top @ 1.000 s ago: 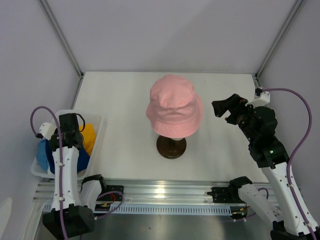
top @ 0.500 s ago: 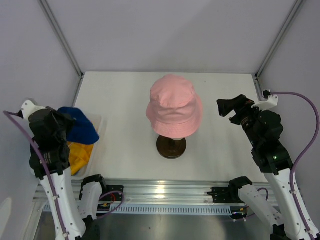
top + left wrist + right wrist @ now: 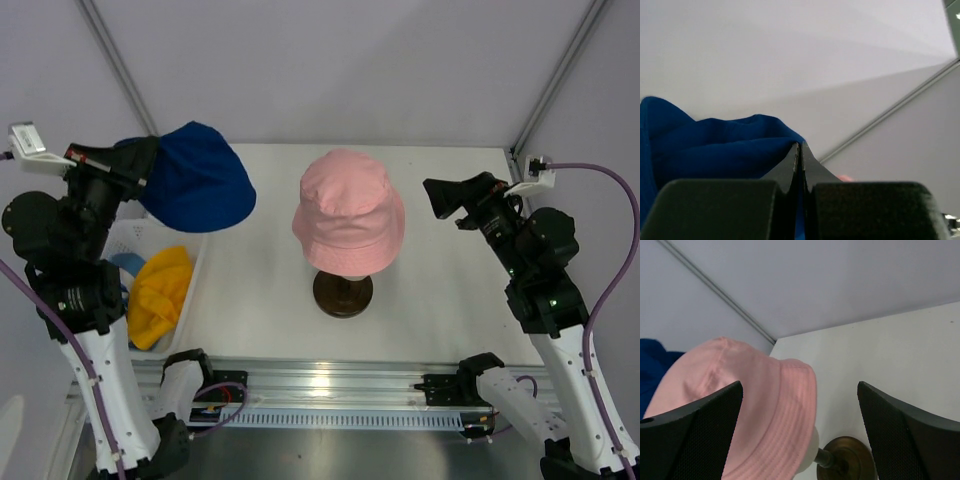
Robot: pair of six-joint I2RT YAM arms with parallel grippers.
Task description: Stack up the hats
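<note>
Above the left edge of the desk (image 3: 450, 300), the left hand (image 3: 145, 160) holds the navy blue hat (image 3: 198, 178) up in the air. The hat hangs open from the hand's tip, its brim spreading toward the middle of the desk, well clear of the surface. Seen from the left wrist, the two black fingers (image 3: 790, 167) press flat together with dark blue fabric (image 3: 715, 145) bunched right behind them, so this hand is clamped on the hat.

At the centre of the desk the pink hat (image 3: 348, 212) sits upright on the mannequin head (image 3: 811, 452), which stands on a dark round base (image 3: 342, 295). The navy blue hat is to its left and apart from it.

Below the raised left arm, a white bin (image 3: 200, 262) sits at the desk's left edge. The yellow-orange hat (image 3: 160, 292) lies crumpled inside it, and a sliver of the light blue hat (image 3: 125, 265) shows just beside it, partly hidden by the arm.

On the right side, the right hand (image 3: 447, 205) hovers above the desk, pointing toward the pink hat but not touching it. From the right wrist its pads (image 3: 695, 437) stand far apart at the two edges of the view and grip nothing, with the pink hat's brim and the brown base between them in the distance.
</note>
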